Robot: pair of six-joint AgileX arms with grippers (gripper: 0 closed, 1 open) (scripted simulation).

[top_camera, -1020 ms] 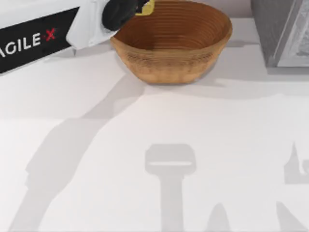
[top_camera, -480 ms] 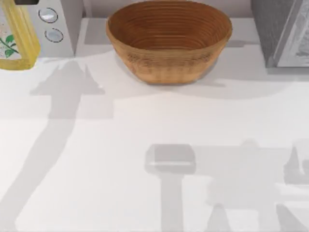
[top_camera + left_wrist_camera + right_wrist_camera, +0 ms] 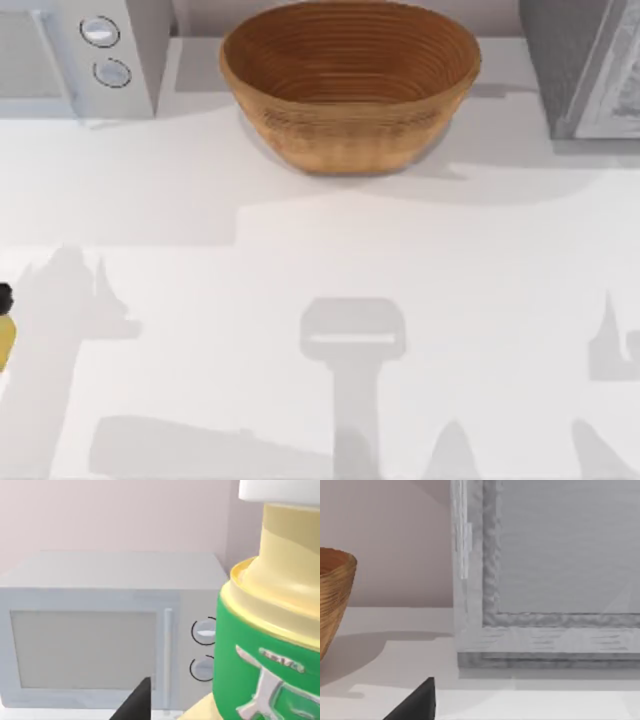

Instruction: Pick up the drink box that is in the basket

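Left wrist view first, and right up against the lens is the drink box [image 3: 270, 645]: green band, pale-yellow body, a white cap at its top, with one dark finger [image 3: 134, 705] of the left pincer poking in beside it. I judge the left pincer clamped on the drink box, since the carton hangs this close to the wrist camera with the counter below it, though the second finger is hidden behind the carton. Behind it sits a white microwave [image 3: 100, 635], door closed, two round dials showing.

Top view now, nearest edge: a sliver of yellow carton and a dark pincer tip [image 3: 4, 296] at the far left edge of the counter [image 3: 300, 250], well apart from everything else. Farther back, centre, the basket [image 3: 350, 130] stands upright, and its ribbed wicker bowl holds nothing at all. So the drink box is out of the basket and up in the left pincer, over the counter's left edge.

Step in hand, as I read it: the lift is done and the pick is essentially complete. Next calls only for a firm squeeze and a steady carry.

Right wrist view: one dark fingertip [image 3: 415, 702] of the right pincer low over the counter, parked at the right side; apart or together, I cannot tell. Beyond it, the basket's flank and a grey framed cabinet [image 3: 545, 570].
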